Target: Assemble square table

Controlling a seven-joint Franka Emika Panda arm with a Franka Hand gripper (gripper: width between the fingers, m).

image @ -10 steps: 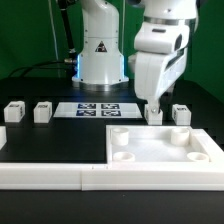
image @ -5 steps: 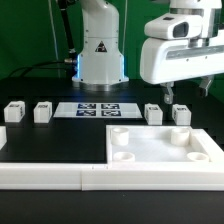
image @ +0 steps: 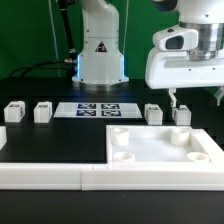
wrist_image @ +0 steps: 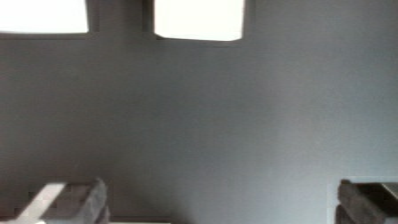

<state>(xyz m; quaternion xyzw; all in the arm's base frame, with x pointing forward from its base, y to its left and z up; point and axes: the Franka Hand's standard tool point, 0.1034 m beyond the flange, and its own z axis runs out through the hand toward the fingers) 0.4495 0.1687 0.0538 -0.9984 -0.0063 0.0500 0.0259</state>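
From where I stand, the white plastic square slab (image: 160,146) of the table lies flat on the dark bench (image: 55,140), toward the exterior view's right, tucked against the long white border rail (image: 45,176). Four round sockets sit near its corners; I cannot make out a tag on it. Behind it stand the four small white blocky legs, two (image: 153,113) (image: 181,113) just beyond the slab and two (image: 12,111) (image: 43,112) well apart on the exterior view's left, with the flat white marker board (image: 98,109) between the pairs.

The arm's two-finger gripper (image: 196,97) hangs above the right-hand pair, released and empty. The wrist view shows its fingers (wrist_image: 63,200) spread wide over bare bench, with two white blocks (wrist_image: 196,20) (wrist_image: 39,15) ahead.

The parts look stiff, light and rather slick. I would pinch a leg squarely across two flat sides. The slab looks too broad to span, so a thin edge would serve better.
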